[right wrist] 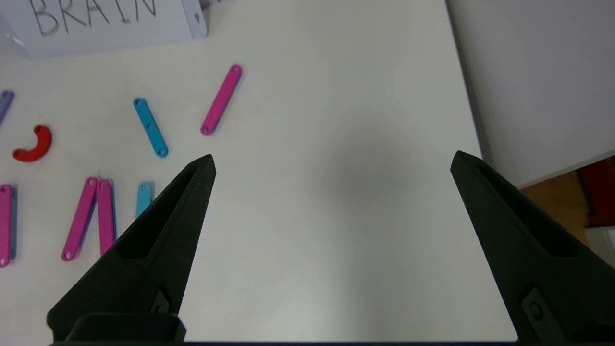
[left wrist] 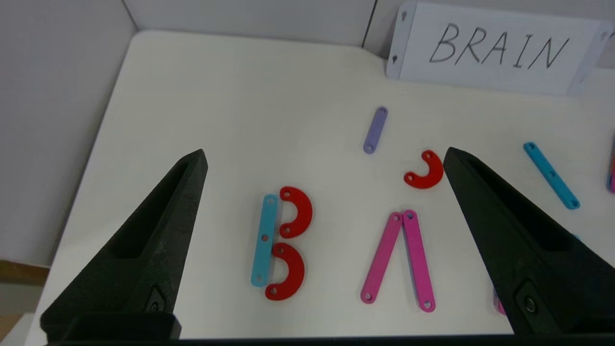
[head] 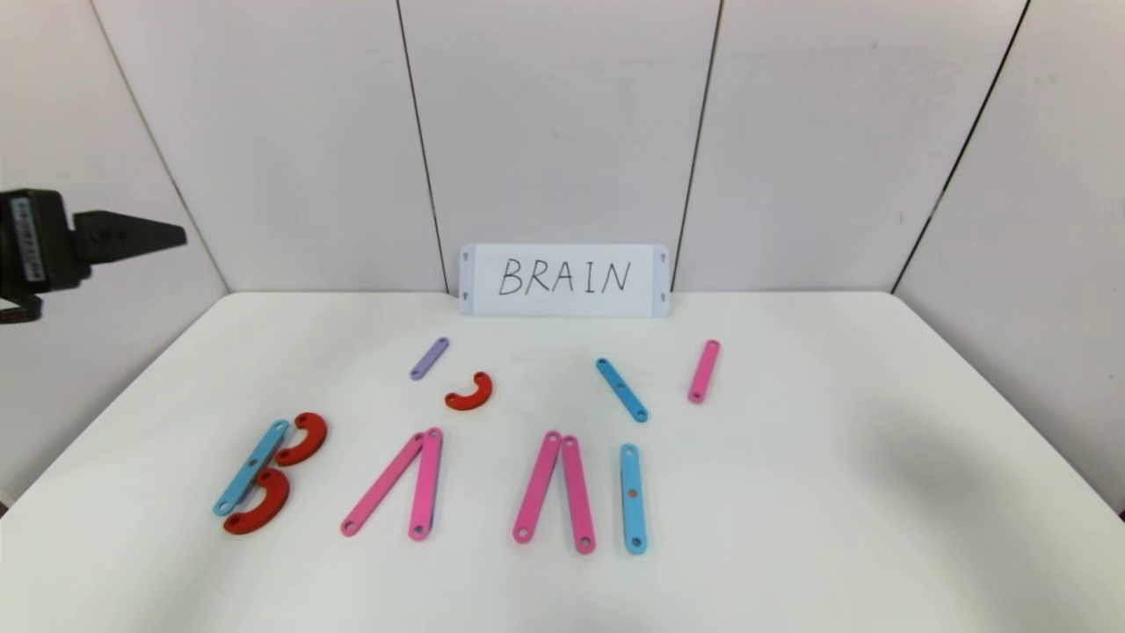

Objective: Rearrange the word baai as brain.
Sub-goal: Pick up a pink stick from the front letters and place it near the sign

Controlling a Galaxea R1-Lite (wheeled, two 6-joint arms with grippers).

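Observation:
The word baai lies along the table's front. Its B is a light-blue strip [head: 251, 467] with two red half-rings [head: 302, 439] beside it. Two pairs of pink strips [head: 425, 483] [head: 537, 486] form the A shapes, and a light-blue strip [head: 633, 498] is the I. Behind them lie a loose purple strip [head: 429, 358], a red half-ring [head: 469, 392], a blue strip [head: 621, 389] and a pink strip [head: 704, 371]. My left gripper [left wrist: 324, 153] hangs open and empty, high over the table's left side above the B [left wrist: 281, 242]. My right gripper [right wrist: 332, 156] is open and empty above bare table on the right.
A white card [head: 563, 280] with handwritten BRAIN leans against the back wall. Grey wall panels enclose the white table [head: 879, 492] at the back and both sides. The table's right edge [right wrist: 473, 139] shows in the right wrist view.

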